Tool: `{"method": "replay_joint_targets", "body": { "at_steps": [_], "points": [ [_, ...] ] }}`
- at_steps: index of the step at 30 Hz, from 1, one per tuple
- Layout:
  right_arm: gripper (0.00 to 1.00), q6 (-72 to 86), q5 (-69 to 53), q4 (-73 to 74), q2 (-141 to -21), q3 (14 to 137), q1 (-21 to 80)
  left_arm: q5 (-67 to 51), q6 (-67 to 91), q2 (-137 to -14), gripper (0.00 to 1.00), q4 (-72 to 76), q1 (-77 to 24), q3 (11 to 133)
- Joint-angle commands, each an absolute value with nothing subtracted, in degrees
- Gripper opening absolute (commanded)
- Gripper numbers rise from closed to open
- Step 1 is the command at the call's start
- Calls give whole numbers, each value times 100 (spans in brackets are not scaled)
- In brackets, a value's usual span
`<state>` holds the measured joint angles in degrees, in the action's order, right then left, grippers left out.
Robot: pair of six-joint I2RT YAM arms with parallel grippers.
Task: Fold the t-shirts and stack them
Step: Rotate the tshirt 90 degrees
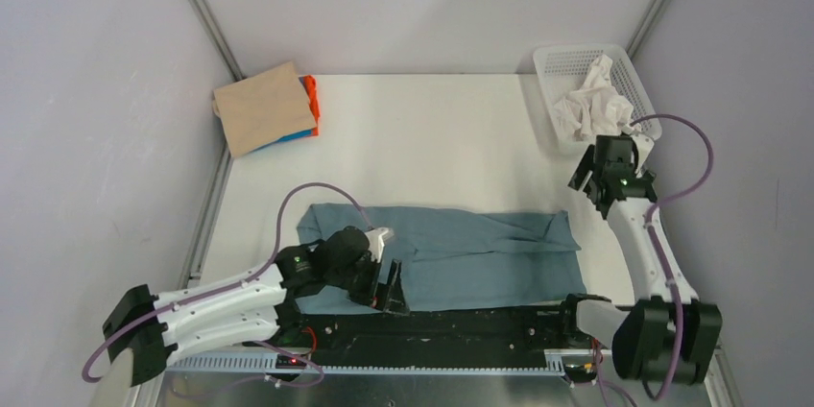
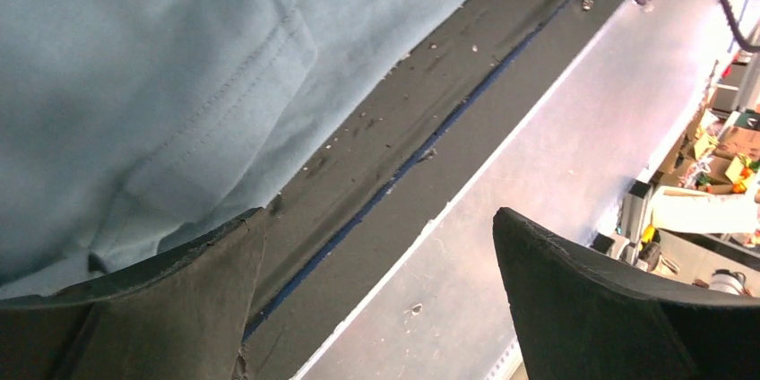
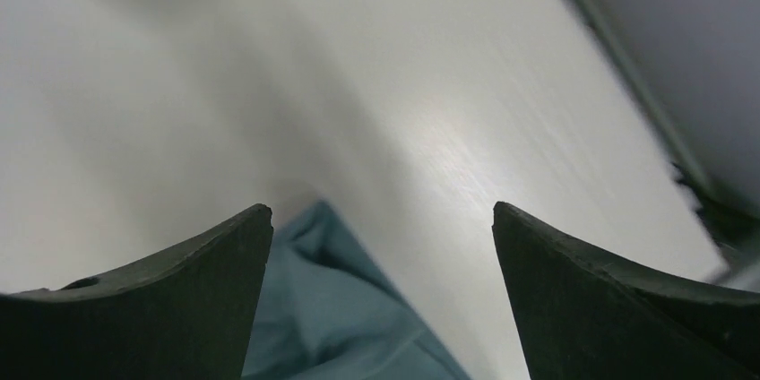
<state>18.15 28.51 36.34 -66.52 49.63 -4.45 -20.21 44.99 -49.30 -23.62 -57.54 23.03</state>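
Observation:
A slate blue-grey t-shirt point(image 1: 461, 246) lies folded into a long strip across the near half of the table. My left gripper point(image 1: 386, 284) hovers open over its near left part, at the near hem. In the left wrist view the t-shirt point(image 2: 134, 66) fills the upper left, and the left gripper point(image 2: 376, 223) holds nothing. My right gripper point(image 1: 597, 167) hangs open above the table, just beyond the shirt's right end. The right wrist view shows a corner of the t-shirt point(image 3: 332, 308) below the empty right gripper point(image 3: 381, 210). Folded tan point(image 1: 261, 107), orange point(image 1: 311, 92) and bright blue point(image 1: 299, 134) t-shirts are stacked at the back left.
A white mesh basket point(image 1: 566, 59) at the back right holds crumpled white cloth point(image 1: 595, 107). A black strip point(image 1: 461, 323) and a metal rail point(image 2: 556, 156) run along the near edge. Grey walls close in the table on three sides.

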Motion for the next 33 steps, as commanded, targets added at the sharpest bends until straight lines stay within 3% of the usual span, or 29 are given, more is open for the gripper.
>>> {"method": "replay_joint_targets", "body": {
  "at_steps": [1,5,9,14,17,23,30,33],
  "points": [
    [98,1816,921,2744,-5936,4775,-563,-2346,4364,-4511,100,-2478,-5799,2633],
    [100,2019,497,2844,-5652,4655,-628,-1695,4212,-3957,100,-2609,-5801,3061],
    [99,2134,-767,2728,-5472,4298,-450,250,4366,-4302,100,-2730,-5526,3390],
    [99,2434,960,2998,-5821,4060,1682,438,4620,-5892,100,-2508,-4347,3723],
    [99,2618,946,2806,-6427,4009,1781,490,4607,-6918,100,-2039,-3998,3832],
    [99,2864,512,2635,-7254,3973,861,296,4538,-7586,100,-1570,-2949,3323],
    [100,2975,632,2400,-7527,3869,-835,86,4322,-7345,100,-1334,-2140,2575],
    [99,3033,654,2419,-7420,3852,-1062,73,4239,-7244,100,-1329,-2037,2607]
  ]
}}
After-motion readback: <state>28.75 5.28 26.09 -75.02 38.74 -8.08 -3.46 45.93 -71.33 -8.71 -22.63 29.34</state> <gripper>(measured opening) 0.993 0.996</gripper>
